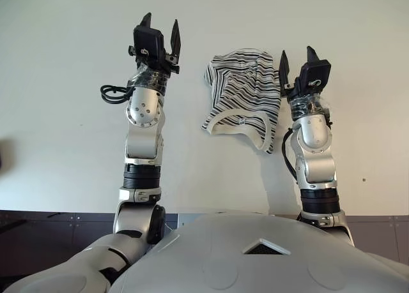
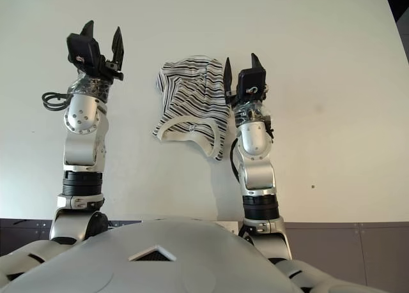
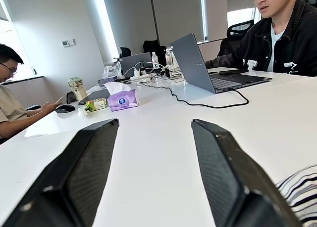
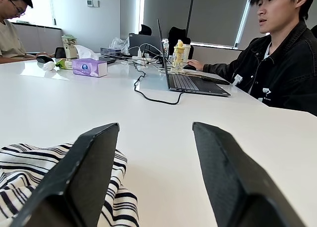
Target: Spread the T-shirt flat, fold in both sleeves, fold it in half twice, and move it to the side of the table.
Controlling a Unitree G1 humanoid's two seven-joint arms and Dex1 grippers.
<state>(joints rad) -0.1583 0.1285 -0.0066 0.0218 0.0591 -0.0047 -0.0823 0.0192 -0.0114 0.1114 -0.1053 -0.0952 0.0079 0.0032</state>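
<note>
T-shirt (image 1: 243,95) lies crumpled on the table (image 1: 64,82), back from its near edge. Left fingers (image 1: 175,37) and right fingers (image 1: 284,66) flank it, both spread open.

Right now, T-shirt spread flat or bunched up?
Bunched up. The T-shirt lies crumpled in a heap on the table, folds overlapping, sleeves not laid out.

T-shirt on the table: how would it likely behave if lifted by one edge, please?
The T-shirt lies crumpled in soft folds, so it would probably hang limp. It looks thin, so likely light. On the smooth table, a push might bunch it.
</note>
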